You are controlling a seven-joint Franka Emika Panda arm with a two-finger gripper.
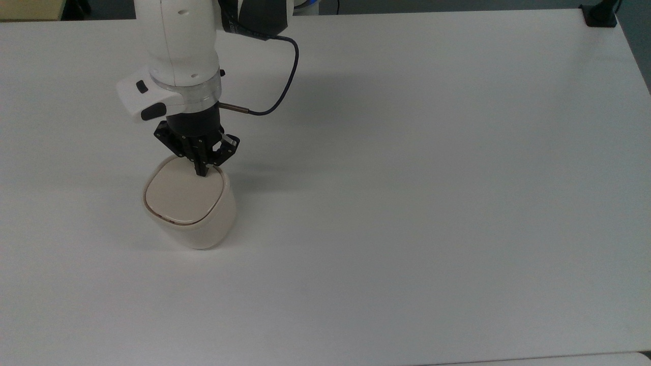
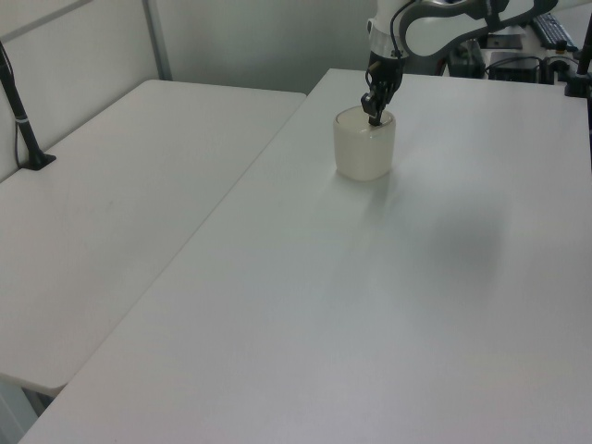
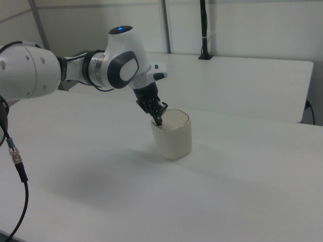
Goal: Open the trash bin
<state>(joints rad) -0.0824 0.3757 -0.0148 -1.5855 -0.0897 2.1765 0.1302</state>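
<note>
- The jaws of the gripper (image 1: 202, 173) are drawn together to a single narrow tip, with nothing between them.
- That tip presses down on the lid (image 1: 180, 195) of the trash bin (image 1: 196, 229), at the lid's edge nearest the arm, covering the spot where it lands; in the right view the gripper (image 3: 159, 121) meets the bin (image 3: 174, 138) at the right view's left rim.
- The lid lies flat and closed, its thin brown rim line unbroken around the top.
- In the left view the gripper (image 2: 374, 117) comes down on the near right part of the bin's top.
- The bin stands upright on the white worktop (image 1: 432, 178), toward the top view's left.
- A dark cable (image 1: 285, 76) loops from the wrist of the white arm (image 1: 178, 46).
- A second white table (image 2: 120, 203) stands beside the worktop on the left view's left.
</note>
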